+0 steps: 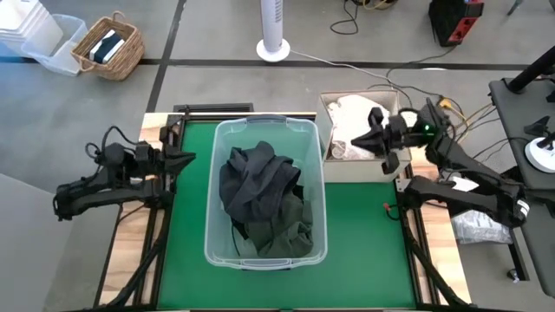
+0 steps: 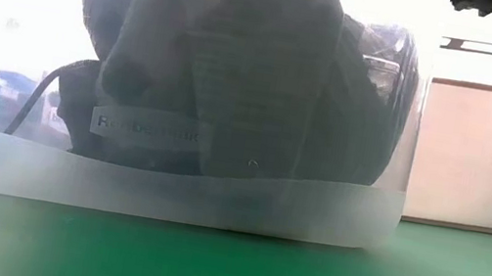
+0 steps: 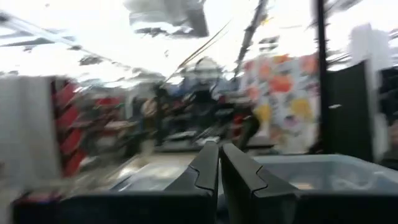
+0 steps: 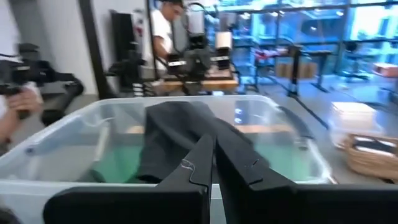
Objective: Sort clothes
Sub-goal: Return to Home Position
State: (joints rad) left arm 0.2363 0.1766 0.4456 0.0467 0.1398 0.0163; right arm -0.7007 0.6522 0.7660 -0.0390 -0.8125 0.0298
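Observation:
A heap of dark clothes (image 1: 260, 195), dark grey over dark green, fills the clear plastic tub (image 1: 212, 191) at the table's middle. The heap stays below the rim and presses against the tub's wall in the low view (image 2: 237, 67). White clothes (image 1: 351, 114) lie in the beige cardboard box (image 1: 360, 169) right of the tub. My left gripper (image 1: 189, 159) hovers shut just left of the tub (image 3: 219, 155). My right gripper (image 1: 357, 142) hangs shut above the box, pointing at the tub (image 4: 214, 149); a dark grey garment (image 4: 186, 134) shows ahead of it.
Green mat (image 1: 364, 243) lies bare right of and before the tub. A wicker basket (image 1: 108, 48), a fan base (image 1: 273, 49) and cables sit on the floor beyond the table. A person (image 4: 163, 28) stands in the room behind.

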